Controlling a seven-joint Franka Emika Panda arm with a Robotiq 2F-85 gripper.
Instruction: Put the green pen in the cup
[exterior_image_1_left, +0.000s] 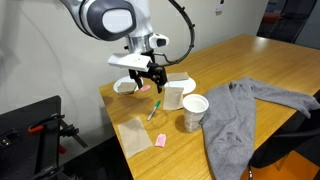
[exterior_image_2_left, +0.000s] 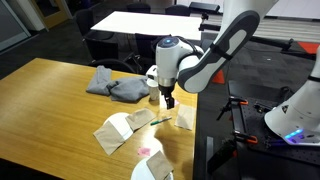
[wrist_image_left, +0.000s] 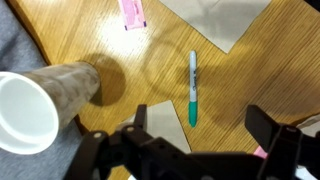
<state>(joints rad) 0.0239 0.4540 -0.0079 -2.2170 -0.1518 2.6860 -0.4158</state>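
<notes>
**Gripper poised over the pen, grab not yet made**

This is the approach step, and nothing has been picked up. The gripper (exterior_image_1_left: 150, 80) hangs above the table (exterior_image_1_left: 250, 55) with its fingers (wrist_image_left: 140, 125) spread wide and nothing between them. Right underneath, the green pen (wrist_image_left: 193, 90) lies flat on the wood. In the wrist view its barrel runs crosswise to the line joining the two fingers, which looks like a decent line-up for a pinch. Only its green end sits in the gap, though, and the rest reaches out ahead. There's no contact: in both exterior views there is open air between gripper and pen.

The cup (exterior_image_1_left: 194, 110) stands upright with its mouth open, near the pen and right up against the grey cloth (exterior_image_1_left: 245, 105). A pink packet (exterior_image_1_left: 160, 140) and a sheet of tan paper (exterior_image_1_left: 133, 135) lie towards the table edge, apart from the pen.

I'd say the next move is a small nudge forward along the barrel, then straight down until the fingertips almost touch the wood. After that it closes on the pen, lifts, and swings over to the cup's rim. The pen is thin and lies flat, so stopping too high would close on air. The cup is light paper, so a bump could tip it.
</notes>
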